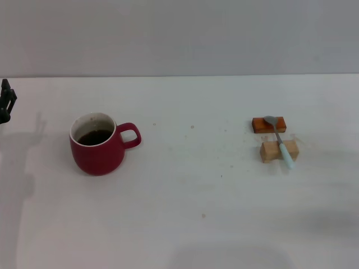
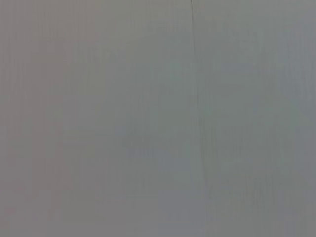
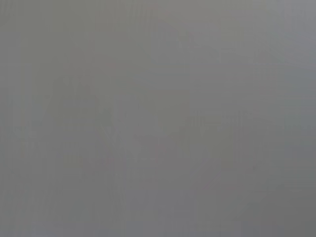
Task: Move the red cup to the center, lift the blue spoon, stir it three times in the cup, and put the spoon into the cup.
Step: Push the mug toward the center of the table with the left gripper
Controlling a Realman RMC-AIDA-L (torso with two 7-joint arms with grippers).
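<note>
Blue spoon (image 1: 282, 141) across blocks (image 1: 279, 150), handle nearward

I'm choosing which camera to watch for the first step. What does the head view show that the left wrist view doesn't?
Only the head view shows the table, the red cup with dark liquid on the robot's left, and the blue spoon lying across an orange block and a tan block on the right. The left gripper shows at the left edge. Only the left wrist view shows a plain grey surface with a thin line. They share no task object.
</note>
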